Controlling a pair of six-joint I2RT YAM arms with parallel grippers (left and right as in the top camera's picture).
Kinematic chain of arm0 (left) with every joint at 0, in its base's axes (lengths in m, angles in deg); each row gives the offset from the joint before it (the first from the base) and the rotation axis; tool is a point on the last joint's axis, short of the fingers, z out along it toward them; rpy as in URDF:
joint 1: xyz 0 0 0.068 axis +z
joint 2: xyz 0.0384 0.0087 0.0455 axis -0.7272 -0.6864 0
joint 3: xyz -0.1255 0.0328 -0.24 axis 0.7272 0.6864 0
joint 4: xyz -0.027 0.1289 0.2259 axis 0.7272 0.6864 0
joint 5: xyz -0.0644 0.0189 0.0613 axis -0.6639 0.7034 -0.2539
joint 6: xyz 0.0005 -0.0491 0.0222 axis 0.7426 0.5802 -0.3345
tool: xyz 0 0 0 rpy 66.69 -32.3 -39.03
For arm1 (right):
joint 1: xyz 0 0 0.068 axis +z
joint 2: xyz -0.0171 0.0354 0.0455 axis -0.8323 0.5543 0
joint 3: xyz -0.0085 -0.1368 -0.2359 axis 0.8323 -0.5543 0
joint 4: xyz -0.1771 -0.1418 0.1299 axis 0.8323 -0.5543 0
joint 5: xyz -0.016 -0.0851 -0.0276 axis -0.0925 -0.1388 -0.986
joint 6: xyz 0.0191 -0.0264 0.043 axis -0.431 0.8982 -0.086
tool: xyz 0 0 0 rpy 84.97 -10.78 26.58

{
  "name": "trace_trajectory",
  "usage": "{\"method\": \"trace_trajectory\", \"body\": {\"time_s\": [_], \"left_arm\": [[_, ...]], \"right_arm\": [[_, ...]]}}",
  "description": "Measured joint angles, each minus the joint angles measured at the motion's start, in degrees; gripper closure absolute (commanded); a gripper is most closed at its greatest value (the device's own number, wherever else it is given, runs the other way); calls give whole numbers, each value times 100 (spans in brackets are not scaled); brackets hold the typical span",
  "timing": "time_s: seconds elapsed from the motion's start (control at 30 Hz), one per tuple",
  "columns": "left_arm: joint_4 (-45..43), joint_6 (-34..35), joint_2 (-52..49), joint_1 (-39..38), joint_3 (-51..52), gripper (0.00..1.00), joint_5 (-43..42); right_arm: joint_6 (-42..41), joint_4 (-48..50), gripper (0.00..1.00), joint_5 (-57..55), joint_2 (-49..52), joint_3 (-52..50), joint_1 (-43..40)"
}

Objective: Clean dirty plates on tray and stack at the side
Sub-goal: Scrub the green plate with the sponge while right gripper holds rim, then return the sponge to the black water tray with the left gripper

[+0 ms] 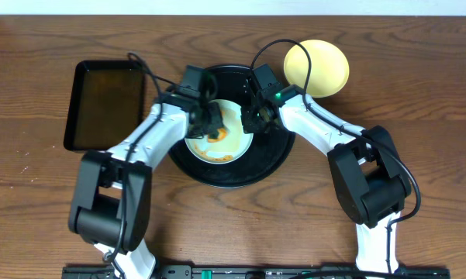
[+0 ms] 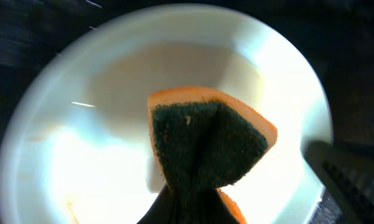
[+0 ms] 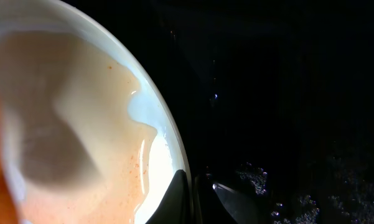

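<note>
A pale mint-green plate point(image 1: 231, 147) with orange-brown sauce streaks lies on the round black tray point(image 1: 275, 163). My left gripper point(image 1: 213, 128) is shut on an orange sponge with a dark green scrub face point(image 2: 205, 143) and presses it on the plate point(image 2: 99, 155). My right gripper point(image 1: 252, 120) is shut on the plate's right rim point(image 3: 165, 134), with one finger inside and one outside point(image 3: 193, 199). A clean pale yellow plate point(image 1: 316, 68) lies on the table to the right of the tray. No other plate is in view.
A rectangular black tray point(image 1: 105, 105) with brownish liquid sits at the left of the round tray. The round tray's floor point(image 3: 286, 93) is wet with droplets. The right finger shows at the plate's edge in the left wrist view point(image 2: 348, 177).
</note>
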Motion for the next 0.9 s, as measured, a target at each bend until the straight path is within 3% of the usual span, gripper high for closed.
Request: {"method": "trace_trajectory", "body": {"time_s": [0.43,0.57,0.67,0.9], "left_arm": [[-48,223,-459,-365,-7,92,-103],[518,-63,-455,-400,-103,92,608],[922,-236,-431,-396,-125,92,1646],[977,-669,-437,-321,-129,92,2999]], "right_arm": [[0,-13,99,-26,0,0,0],[0,-15,99,-28,0,0,0],[-2,-15,99,-28,0,0,0],[-2,-13,99,125,0,0,15]]}}
